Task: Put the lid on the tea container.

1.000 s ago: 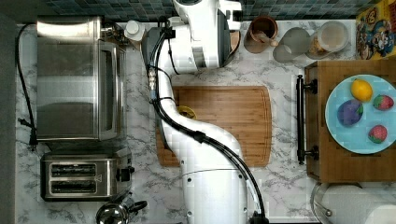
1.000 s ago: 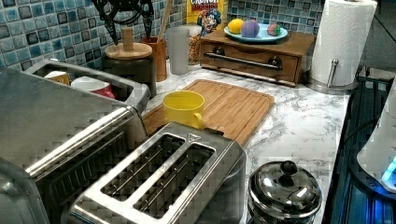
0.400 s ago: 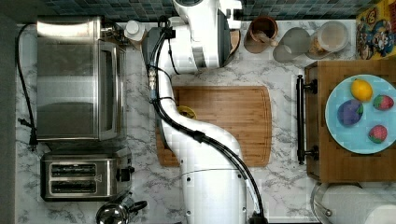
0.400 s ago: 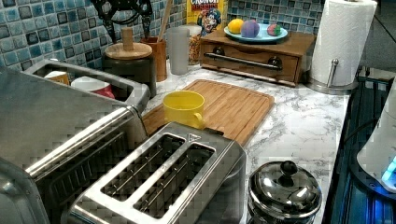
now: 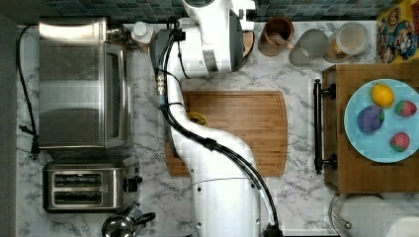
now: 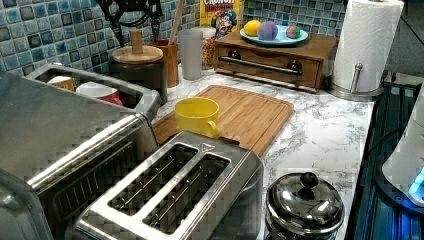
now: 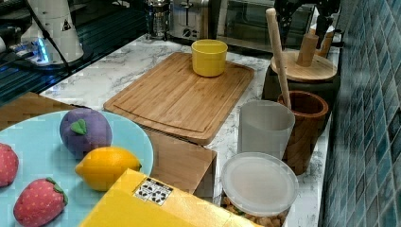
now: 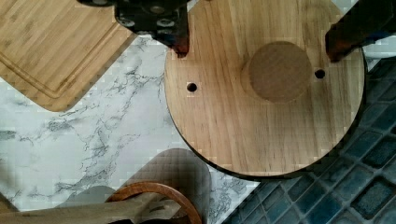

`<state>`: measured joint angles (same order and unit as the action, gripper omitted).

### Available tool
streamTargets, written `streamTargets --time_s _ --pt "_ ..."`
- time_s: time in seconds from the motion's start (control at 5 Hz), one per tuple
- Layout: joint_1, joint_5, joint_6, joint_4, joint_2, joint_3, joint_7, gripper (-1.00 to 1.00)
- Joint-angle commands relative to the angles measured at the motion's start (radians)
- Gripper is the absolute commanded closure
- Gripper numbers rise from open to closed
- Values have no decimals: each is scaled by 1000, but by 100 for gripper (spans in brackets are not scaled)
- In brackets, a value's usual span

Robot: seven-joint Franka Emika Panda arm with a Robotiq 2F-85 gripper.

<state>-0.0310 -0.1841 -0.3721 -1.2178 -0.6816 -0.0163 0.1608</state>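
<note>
Nothing has moved; I see my gripper (image 8: 254, 49), jaws spread, above the wooden lid (image 8: 266, 93) capping the tea container (image 6: 142, 75).

— What hems me in up here?
— The knob (image 8: 279, 71) sits between my spread fingers (image 8: 180, 46); the wooden cup (image 6: 169, 61) with its spoon (image 7: 279, 56) stands just beside the lid (image 6: 136, 54).
— And open room?
— Bare cutting board (image 6: 250, 112) beyond the yellow mug (image 6: 196, 116).
</note>
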Motion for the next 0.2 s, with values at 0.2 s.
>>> streamTargets --time_s 0.2 --pt "2 -26 15 126 31 -17 45 -100"
